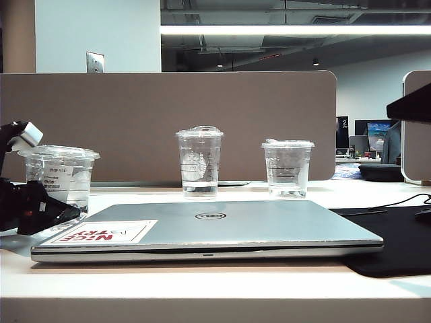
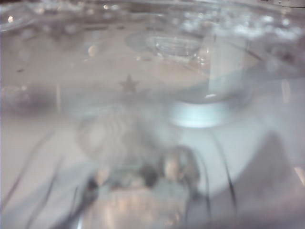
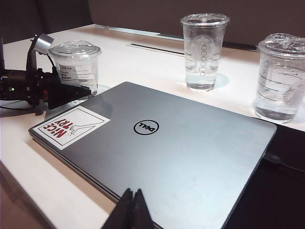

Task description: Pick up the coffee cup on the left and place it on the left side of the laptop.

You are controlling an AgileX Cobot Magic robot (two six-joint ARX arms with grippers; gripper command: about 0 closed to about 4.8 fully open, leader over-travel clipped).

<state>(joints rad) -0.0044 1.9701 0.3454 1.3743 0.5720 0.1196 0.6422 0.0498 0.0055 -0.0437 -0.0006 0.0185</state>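
The coffee cup [image 1: 59, 176] [image 3: 76, 62], short and clear with a lid and a white label, stands upright left of the silver laptop [image 1: 222, 229] [image 3: 181, 148], near its stickered corner. My left gripper [image 1: 66, 214] [image 3: 85, 87] reaches in from the left with its black fingers [image 3: 66, 91] shut on the cup's lower part. The left wrist view is filled by the blurred clear cup wall [image 2: 143, 95], and the fingers cannot be made out there. My right gripper [image 3: 133, 193] is held shut, up at the right, holding nothing.
A taller clear cup with a round logo [image 1: 199, 163] [image 3: 203, 52] and a short clear cup [image 1: 288, 168] [image 3: 281, 78] stand behind the laptop. A black mat [image 1: 397, 242] with a cable lies to its right. A brown partition [image 1: 168, 121] closes the back.
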